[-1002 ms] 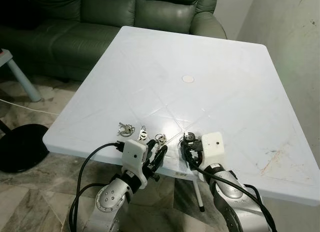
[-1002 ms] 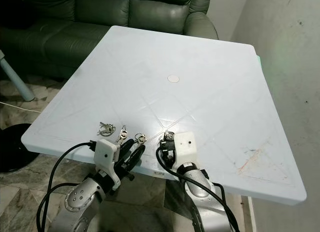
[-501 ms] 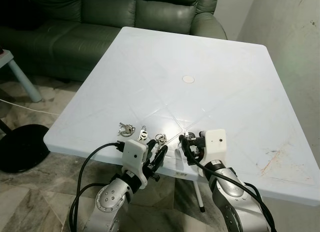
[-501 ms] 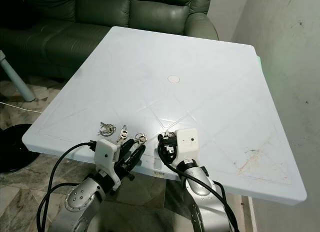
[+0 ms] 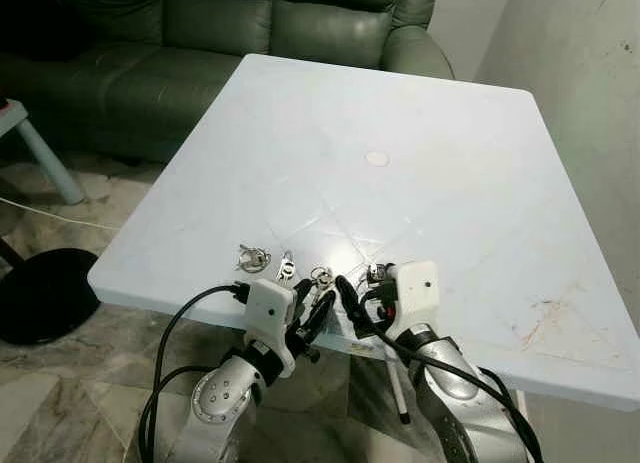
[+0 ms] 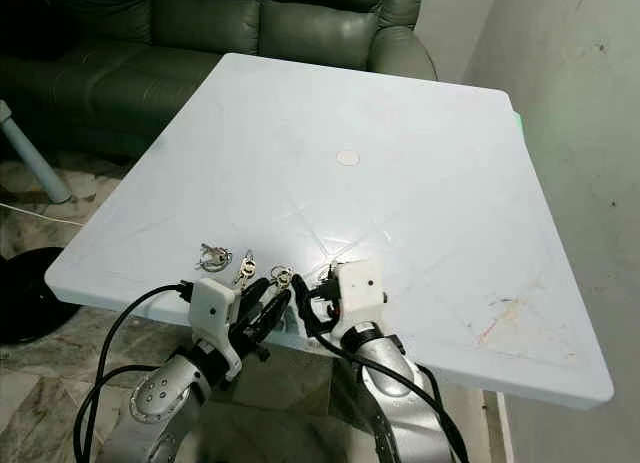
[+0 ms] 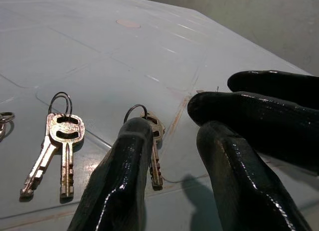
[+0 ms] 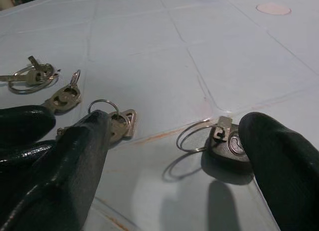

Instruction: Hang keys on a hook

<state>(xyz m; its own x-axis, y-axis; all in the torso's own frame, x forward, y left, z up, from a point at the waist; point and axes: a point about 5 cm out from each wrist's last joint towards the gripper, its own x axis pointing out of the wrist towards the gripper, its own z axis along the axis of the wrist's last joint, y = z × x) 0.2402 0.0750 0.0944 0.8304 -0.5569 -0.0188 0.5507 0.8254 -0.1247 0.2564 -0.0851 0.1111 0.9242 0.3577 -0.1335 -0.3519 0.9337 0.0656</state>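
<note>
Right wrist view showed the right end effector spread around a black-headed key; both end effectors crowded together, risking collision.

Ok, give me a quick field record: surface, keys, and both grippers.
surface: white table, green sofa behind it
keys: four sets near the front edge; ringed bunch, key pair, single key, black-headed key
left gripper: open, at the single key
right gripper: open, straddling the black-headed key
hook: not seen
</note>
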